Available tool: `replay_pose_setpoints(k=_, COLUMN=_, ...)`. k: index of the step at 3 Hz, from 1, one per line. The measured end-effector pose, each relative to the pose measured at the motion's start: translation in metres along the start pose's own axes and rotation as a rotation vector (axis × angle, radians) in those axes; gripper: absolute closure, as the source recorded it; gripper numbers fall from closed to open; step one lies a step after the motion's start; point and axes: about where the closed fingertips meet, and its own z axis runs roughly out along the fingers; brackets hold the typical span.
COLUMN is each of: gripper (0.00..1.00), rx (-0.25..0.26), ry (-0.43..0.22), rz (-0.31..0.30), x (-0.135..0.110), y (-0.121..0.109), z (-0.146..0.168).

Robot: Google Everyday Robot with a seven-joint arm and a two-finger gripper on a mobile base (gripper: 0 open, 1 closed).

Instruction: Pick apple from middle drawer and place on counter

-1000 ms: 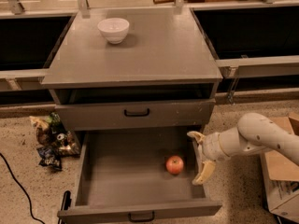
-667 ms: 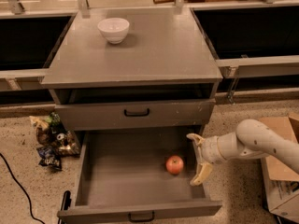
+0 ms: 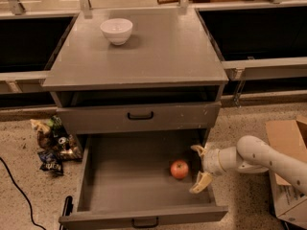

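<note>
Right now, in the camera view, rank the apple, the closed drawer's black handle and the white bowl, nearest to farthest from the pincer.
The pincer is open inside the middle drawer, right side.
1. apple: just left of it.
2. black handle: up-left, above the open drawer.
3. white bowl: far back on the counter.

The arm [image 3: 268, 158] behind the gripper [image 3: 199, 167], which is hanging at the right side of the middle drawer [image 3: 124, 178], is running off the right edge; that edge is also cropping the cardboard box [image 3: 288, 138]
</note>
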Motion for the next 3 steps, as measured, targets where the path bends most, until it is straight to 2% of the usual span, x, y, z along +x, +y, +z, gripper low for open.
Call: replay_pose_setpoints(k=3, gripper=0.00, rx=-0.014, ry=0.037, rz=-0.013, x=0.007, y=-0.015, z=0.045)
